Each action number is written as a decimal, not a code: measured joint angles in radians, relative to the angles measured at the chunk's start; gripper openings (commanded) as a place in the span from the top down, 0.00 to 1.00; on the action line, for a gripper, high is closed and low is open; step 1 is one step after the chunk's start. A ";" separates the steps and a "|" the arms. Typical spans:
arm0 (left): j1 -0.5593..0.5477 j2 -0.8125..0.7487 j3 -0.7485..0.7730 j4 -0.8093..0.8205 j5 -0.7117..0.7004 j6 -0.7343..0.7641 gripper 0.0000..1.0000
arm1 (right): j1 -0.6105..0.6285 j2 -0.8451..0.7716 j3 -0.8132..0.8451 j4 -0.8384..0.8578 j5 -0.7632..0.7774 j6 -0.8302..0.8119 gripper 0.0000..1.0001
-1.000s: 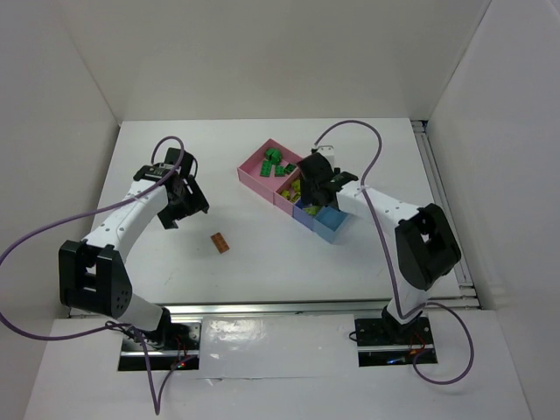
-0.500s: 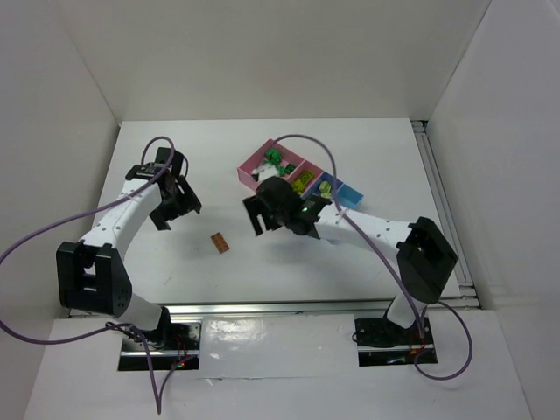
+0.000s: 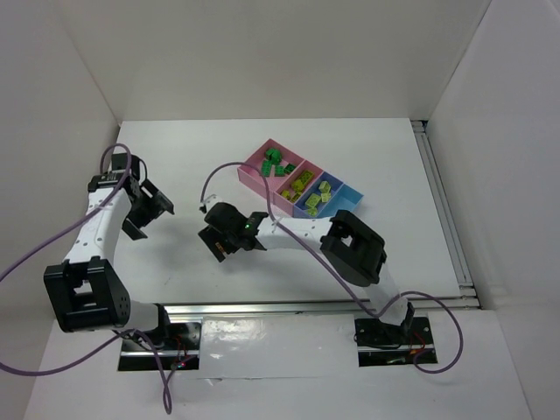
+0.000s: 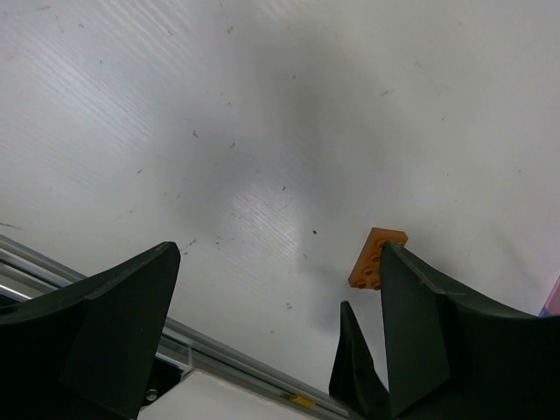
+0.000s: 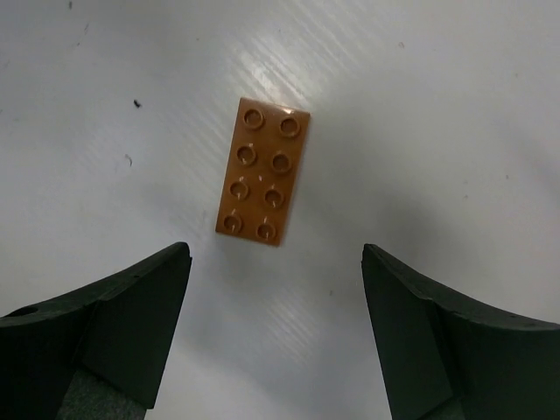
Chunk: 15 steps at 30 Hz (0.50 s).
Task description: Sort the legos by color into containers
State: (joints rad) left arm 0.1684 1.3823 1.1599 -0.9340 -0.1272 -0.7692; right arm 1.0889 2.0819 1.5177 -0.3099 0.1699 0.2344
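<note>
One orange-brown studded plastic brick (image 5: 262,171) lies flat on the white table (image 5: 437,105), well apart from the row of four joined plastic bins (image 3: 346,199) where the dark green and lime bricks (image 3: 278,164) already sit. It is thin and lies slightly askew, so I judge it could skid away or tip up on a corner if the fingers close unevenly. My right claw (image 5: 271,262) hangs over it, jaws spread wide on either side, touching and holding nothing. My left claw (image 4: 276,254) is also wide open and empty, off to the side
</note>
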 measured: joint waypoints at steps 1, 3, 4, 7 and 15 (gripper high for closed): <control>0.005 -0.004 -0.008 0.001 0.005 0.007 0.04 | 0.002 0.027 0.023 0.001 0.005 0.001 0.14; 0.017 -0.014 -0.022 0.003 0.018 0.019 0.04 | 0.004 0.070 0.057 0.003 0.013 0.002 0.18; 0.021 -0.021 -0.029 0.008 0.024 0.031 0.04 | 0.005 0.092 0.076 -0.001 0.020 0.006 0.21; 0.032 -0.045 -0.048 0.018 0.036 0.042 0.04 | 0.007 0.148 0.140 -0.005 0.047 0.015 0.35; 0.047 -0.056 -0.078 0.029 0.060 0.073 0.05 | 0.015 0.177 0.180 -0.010 0.124 0.051 0.67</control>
State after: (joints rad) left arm 0.2150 1.3266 1.0817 -0.9047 -0.0669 -0.6960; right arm 1.1038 2.2585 1.6978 -0.3195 0.2935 0.2855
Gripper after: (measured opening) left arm 0.952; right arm 0.425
